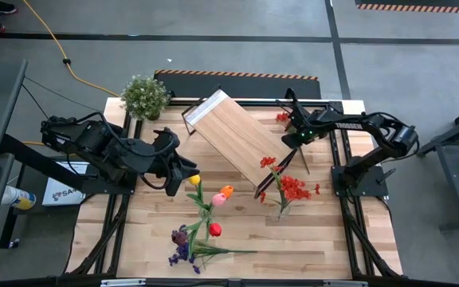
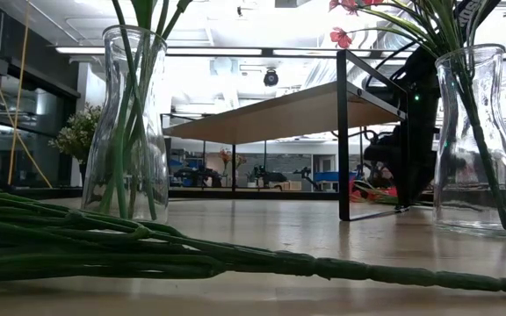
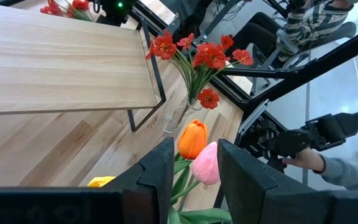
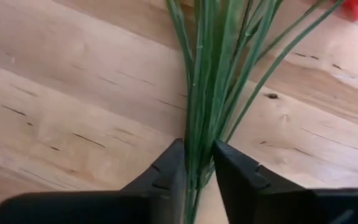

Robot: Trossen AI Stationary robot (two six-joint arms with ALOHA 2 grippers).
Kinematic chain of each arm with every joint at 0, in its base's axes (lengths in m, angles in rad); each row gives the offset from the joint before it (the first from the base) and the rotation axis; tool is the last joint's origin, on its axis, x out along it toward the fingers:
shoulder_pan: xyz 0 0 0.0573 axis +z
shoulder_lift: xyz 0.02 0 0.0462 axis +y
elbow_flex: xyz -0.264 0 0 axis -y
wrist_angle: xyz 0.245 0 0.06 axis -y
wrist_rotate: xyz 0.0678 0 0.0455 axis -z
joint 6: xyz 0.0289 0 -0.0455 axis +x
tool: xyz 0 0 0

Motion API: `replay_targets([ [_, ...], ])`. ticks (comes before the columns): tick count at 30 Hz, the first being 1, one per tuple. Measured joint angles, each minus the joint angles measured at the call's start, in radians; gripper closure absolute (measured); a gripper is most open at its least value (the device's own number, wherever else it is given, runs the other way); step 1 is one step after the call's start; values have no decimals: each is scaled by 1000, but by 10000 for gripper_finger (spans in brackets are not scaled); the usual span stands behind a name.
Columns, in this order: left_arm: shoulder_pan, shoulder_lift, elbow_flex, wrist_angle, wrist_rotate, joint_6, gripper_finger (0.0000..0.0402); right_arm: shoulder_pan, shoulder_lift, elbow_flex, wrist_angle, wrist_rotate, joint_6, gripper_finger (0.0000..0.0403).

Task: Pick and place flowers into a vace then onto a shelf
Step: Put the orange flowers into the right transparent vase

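— What's the right gripper (image 4: pixel 196 163) doing back there by the shelf (image 1: pixel 233 142)?

— It's closing on a bunch of green stems (image 4: pixel 213 81) lying on the table (image 1: pixel 293 255), fingers pinching them from both sides (red blossoms at the far end).

— And the left one?

— The left gripper (image 3: pixel 192 168) is hovering over the tulips (image 3: pixel 199 149), fingers apart, holding nothing.

— Any advice?

— I'd be squeezing until no stem slips, then lifting straight up and tipping the stems down toward a vase (image 2: pixel 471 140).
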Motion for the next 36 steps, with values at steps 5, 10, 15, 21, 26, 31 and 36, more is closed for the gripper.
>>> replay_targets([
  [5, 0, 0, 0, 0, 0, 0, 245, -2, 0, 0, 28, 1, 45, 383],
  [10, 0, 0, 0, -1, 6, 0, 245, -16, -2, 0, 59, 5, 100, 391],
  [15, 0, 0, 0, -2, 14, 0, 245, -47, -3, 0, 67, -24, 112, 398],
  [21, 0, 0, 0, -8, 26, 9, 245, -75, -45, 0, 54, -56, 112, 398],
  [26, 0, 0, 0, -8, 27, 27, 245, -93, -135, 0, 27, -53, 124, 399],
  [31, 0, 0, 0, -9, 27, 34, 245, -109, -264, 0, -2, -52, 130, 399],
  [36, 0, 0, 0, -15, 27, 34, 245, -113, -416, 1, -12, -43, 159, 400],
])
